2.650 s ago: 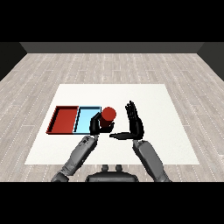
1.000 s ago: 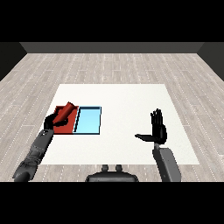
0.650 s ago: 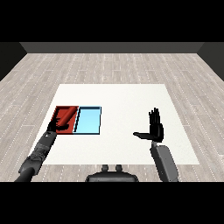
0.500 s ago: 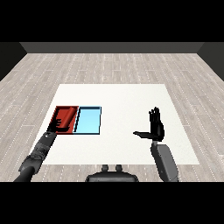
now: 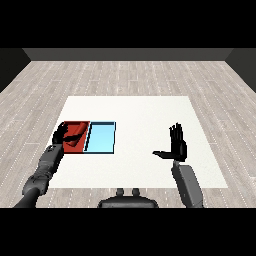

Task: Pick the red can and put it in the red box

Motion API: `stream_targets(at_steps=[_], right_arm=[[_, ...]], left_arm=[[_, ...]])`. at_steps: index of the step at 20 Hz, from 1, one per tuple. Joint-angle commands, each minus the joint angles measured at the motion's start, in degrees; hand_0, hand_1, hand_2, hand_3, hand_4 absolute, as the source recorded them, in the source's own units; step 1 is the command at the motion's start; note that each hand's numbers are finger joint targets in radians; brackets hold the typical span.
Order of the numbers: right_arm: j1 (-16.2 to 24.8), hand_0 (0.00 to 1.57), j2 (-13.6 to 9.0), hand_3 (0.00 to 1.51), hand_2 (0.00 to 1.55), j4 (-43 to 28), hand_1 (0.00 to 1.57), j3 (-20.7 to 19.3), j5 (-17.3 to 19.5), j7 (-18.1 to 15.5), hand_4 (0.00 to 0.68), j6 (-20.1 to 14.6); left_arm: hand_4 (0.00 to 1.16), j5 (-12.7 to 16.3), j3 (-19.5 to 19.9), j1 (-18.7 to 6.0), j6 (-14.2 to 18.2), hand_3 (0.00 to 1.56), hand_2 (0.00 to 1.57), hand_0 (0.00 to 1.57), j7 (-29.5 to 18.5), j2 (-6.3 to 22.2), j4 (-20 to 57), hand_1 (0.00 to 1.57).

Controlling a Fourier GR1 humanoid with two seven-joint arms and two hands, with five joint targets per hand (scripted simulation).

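Tabletop: white, wide, carrying everything you work with; it is the largest item here.

Light blue tray: lies left of centre, touching the red tray along one long side. You can see nothing in it.

Red tray: the goal, just left of the blue one. Your left hand covers its left edge.

Right hand: held upright, well apart from both trays, fingers straight and thumb stuck out sideways. It is released and holds nothing.

Left hand: at the red tray's left rim, fingers bent over the edge. You cannot tell for sure whether they close round anything; red shapes lie just beside them.

Red can: appears as a tilted red form inside the red tray, hard to separate from the tray floor of the same colour. Judged from this, it lies within the tray, beside your left hand, and seems not to stand upright.

Handling note: a can like this is probably light, stiff and smooth-walled, and apt to roll when on its side. If you must take it again, curl your hand round the middle of its wall, not the ends.
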Motion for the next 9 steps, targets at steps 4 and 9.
stream_targets(at_steps=[4,9], right_arm=[[0.16,0.00,-2.44,0.00,0.00,1.22,0.00,-1.23,-0.50,-1.50,0.000,3.30],[1.89,0.00,-1.09,0.00,0.00,1.37,0.00,1.43,2.09,-4.01,0.000,3.48]], left_arm=[[0.00,14.26,10.70,0.74,-16.91,0.00,0.00,0.00,-18.32,-8.70,-13.78,0.00],[0.00,13.41,5.40,9.30,-20.06,0.00,0.00,0.00,-23.17,-16.36,-26.44,0.00]])
